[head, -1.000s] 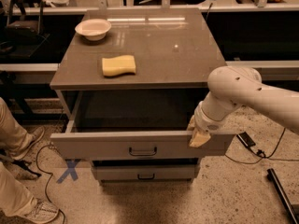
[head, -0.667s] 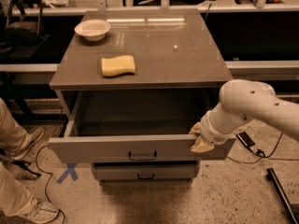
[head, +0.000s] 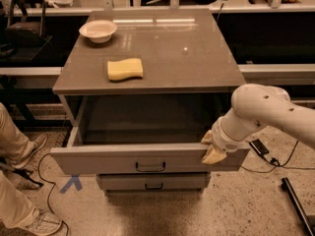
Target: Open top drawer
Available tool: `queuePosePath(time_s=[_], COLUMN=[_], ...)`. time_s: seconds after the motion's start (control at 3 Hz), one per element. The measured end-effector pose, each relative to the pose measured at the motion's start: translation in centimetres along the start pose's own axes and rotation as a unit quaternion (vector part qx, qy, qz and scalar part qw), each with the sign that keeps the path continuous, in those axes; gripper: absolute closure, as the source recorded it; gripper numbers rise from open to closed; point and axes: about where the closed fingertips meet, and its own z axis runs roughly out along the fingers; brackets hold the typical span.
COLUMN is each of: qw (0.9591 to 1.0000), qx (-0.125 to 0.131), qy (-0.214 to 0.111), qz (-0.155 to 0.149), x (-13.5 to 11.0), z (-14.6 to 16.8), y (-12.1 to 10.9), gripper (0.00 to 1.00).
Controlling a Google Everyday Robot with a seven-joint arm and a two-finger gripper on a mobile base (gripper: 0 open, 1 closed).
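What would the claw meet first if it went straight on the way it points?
The claw sits at the right end of the open top drawer, pointing left and slightly down. It would probably meet that drawer's front panel first, which it seems to touch now; depth is unclear.

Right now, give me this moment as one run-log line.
top drawer: pulled out, open | gripper: at drawer front's right end | cabinet top: yellow sponge, white bowl
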Motion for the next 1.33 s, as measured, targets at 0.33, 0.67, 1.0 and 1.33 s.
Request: queuePosePath(time_s=[0.33,0.67,1.0,1.33], qw=[1.0000,1.0000,1.0000,0.9998], qx=[-0.002,-0.003,-0.008,-0.016], qy=[0.000,0.000,0.003,0.007], qz=[-0.001,-0.001,-0.002,-0.004], x=[-0.03,-0.05,0.02,0.10], z=[0.14,0.22,0.20,0.12], y=[0.09,0.15,0.38,0.69], gripper=[0.50,0.27,0.04,0.02])
